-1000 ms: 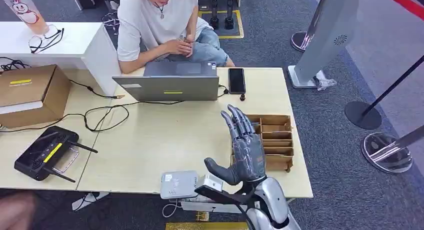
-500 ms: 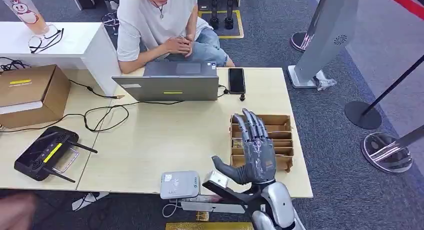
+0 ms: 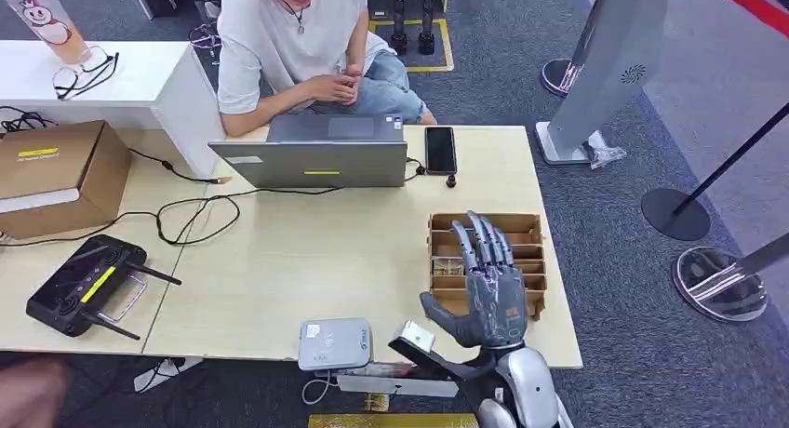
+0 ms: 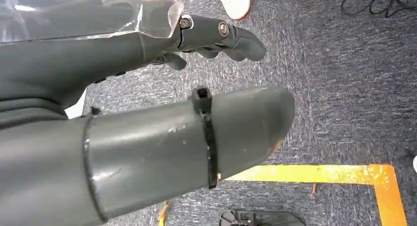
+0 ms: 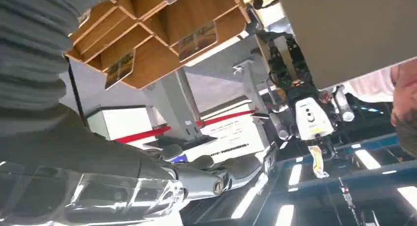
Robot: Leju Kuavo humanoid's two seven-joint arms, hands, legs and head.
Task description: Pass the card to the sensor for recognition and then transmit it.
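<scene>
Fingers [image 3: 476, 242] straight and spread, thumb out to the side, nothing in them: the right hand [image 3: 484, 293] hovers over the wooden divided tray [image 3: 530, 225], lower right of the head view. Cards [image 5: 197, 40] lie in the tray's compartments, seen from the right wrist. The white card reader [image 3: 335, 343] sits lower centre at the table [image 3: 307, 251] edge. The left hand [image 4: 147, 132] hangs over carpet, fingers extended, empty.
</scene>
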